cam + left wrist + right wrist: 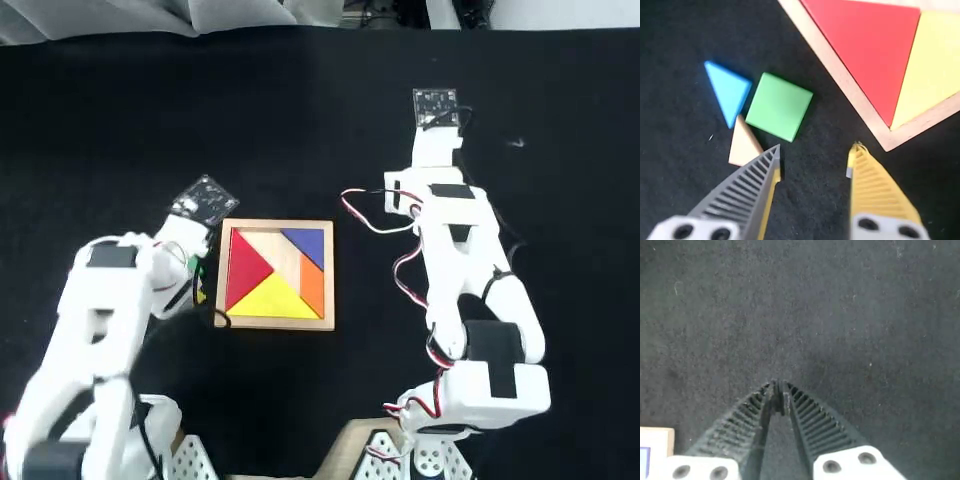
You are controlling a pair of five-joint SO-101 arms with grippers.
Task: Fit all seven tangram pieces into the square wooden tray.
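With jaws apart, our left gripper [816, 147] hangs near the green square [779, 106]; we should centre over it and grip its flat edges. The right gripper [778, 390] has its jaws together.

Tan triangle [743, 147] part hidden; tray [842, 75] cut off at pic edge.

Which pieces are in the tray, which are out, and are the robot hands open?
wooden tray: partly filled.
red triangle: in tray.
yellow triangle: in tray.
dark blue piece: in tray.
orange piece: in tray.
green square: loose on table.
light blue triangle: loose on table.
tan triangle: loose on table.
left hand: open, empty.
right hand: shut, empty.
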